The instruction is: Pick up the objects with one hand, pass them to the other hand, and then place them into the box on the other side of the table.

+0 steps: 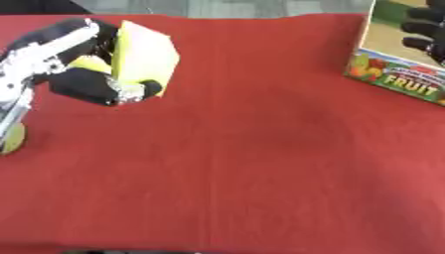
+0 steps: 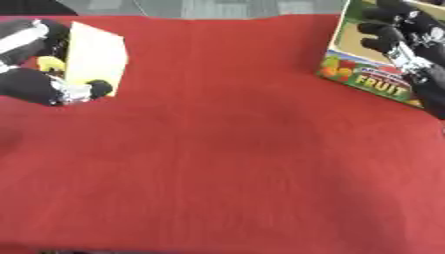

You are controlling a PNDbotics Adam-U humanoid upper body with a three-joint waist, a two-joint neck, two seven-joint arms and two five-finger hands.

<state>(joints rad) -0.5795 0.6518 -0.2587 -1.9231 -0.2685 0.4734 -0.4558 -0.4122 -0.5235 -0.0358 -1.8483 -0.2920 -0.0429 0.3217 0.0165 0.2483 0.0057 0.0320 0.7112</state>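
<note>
**Yellow box in left hand, fruit box at right edge**

Item 1: yellow box [image 1: 143, 54], pale yellow, flat-sided, held tilted above the far left of the tabletop. The left hand [image 1: 87, 82] has it, fingers [image 1: 130, 92] curled round its lower edge from below, the rest of the hand behind it. A brighter yellow patch shows between hand and box; what it is cannot be made out.

Item 2: fruit box [image 2: 369, 74], printed carton with fruit pictures and the word FRUIT on its side, open top, standing at the far right of the tabletop, well apart from the yellow box.

Item 3: right hand [image 2: 400, 34], black, over the fruit box's open top, fingers spread, not gripping the carton.

Item 4: yellow-green round thing [image 1: 12, 140] at the left edge, partly behind the left arm.

Item 5: red cloth [image 1: 235, 163] covering the tabletop
</note>
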